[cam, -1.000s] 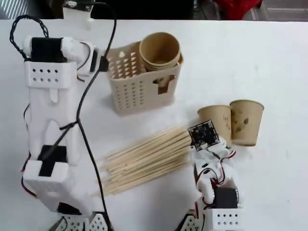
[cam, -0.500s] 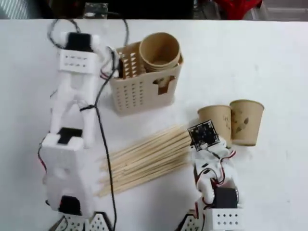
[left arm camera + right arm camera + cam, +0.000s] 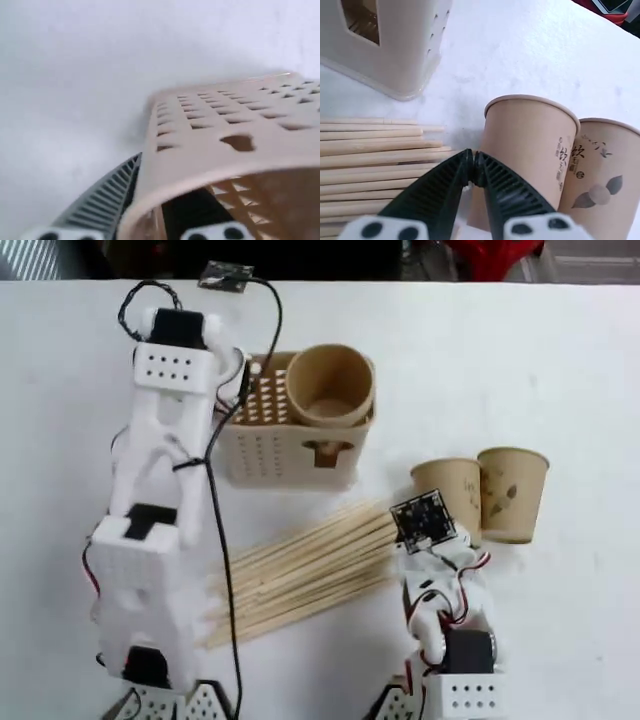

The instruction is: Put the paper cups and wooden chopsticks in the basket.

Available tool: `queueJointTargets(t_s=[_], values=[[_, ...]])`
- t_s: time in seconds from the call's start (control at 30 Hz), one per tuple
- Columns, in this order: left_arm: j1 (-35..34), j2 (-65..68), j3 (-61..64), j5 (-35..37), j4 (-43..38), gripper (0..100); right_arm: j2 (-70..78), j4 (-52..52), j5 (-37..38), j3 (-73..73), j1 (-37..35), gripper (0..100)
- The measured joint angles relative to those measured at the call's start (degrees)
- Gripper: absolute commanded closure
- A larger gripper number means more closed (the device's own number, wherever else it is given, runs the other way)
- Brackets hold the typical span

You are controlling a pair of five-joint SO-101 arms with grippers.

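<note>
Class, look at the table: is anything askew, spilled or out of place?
Nothing is spilled or damaged. The wooden chopsticks lie in a loose, slanted fan on the table, and two paper cups lie on their sides outside the basket, whose wall the left gripper pinches.

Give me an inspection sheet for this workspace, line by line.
Surface: white table.
Job's things: basket holds stacked cups; two cups lie on their sides, side by side, on the table; chopsticks lie bundled beside them.
Clutter: nothing seen.
Grippers: left gripper clamps the basket's wall; right gripper shut, empty, tips by the chopsticks.
Cables: black cable runs along the left arm.
Surroundings: red object beyond the table's far edge.
</note>
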Motion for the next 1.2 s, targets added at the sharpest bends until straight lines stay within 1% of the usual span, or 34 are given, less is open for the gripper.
queueJointTargets(t_s=[0.17, 0.27, 0.47, 0.53, 0.63, 0.7, 0.8, 1.0, 1.1, 1.2], values=[[0.7, -8.0, 8.2, -1.1, 0.3, 98, 0.0, 0.0, 0.0, 0.0, 0.0, 98.1], [0.7, -11.7, 11.1, -1.1, 0.4, 98, 0.0, 0.0, 0.0, 0.0, 0.1, 98.1], [0.4, -14.6, 14.7, -1.1, 0.4, 98, 0.0, 0.0, 0.0, 0.0, 0.1, 98.1], [-0.2, -14.6, 16.9, -1.1, 0.2, 93, 0.0, 0.0, 0.0, 0.0, 0.1, 98.1], [-0.2, -14.6, 18.5, -1.1, 0.3, 83, 0.0, 0.0, 0.0, 0.0, 0.1, 98.1], [-0.1, -14.6, 18.3, -1.1, 0.3, 80, 0.0, 0.0, 0.0, 0.0, 0.1, 98.1], [-0.1, -14.6, 14.7, -1.1, 0.3, 80, 0.0, 0.0, 0.0, 0.0, 0.0, 98.1], [0.1, -14.6, -2.5, -1.1, 0.4, 80, 0.0, 0.0, 0.0, 0.0, 0.0, 98.1], [0.0, -14.7, -8.9, -1.2, 0.4, 80, 0.0, 0.0, 0.0, 0.0, 0.1, 98.1], [-2.1, -16.5, -12.5, -1.2, 0.4, 80, 0.0, 0.0, 0.0, 0.0, 0.0, 98.1]])
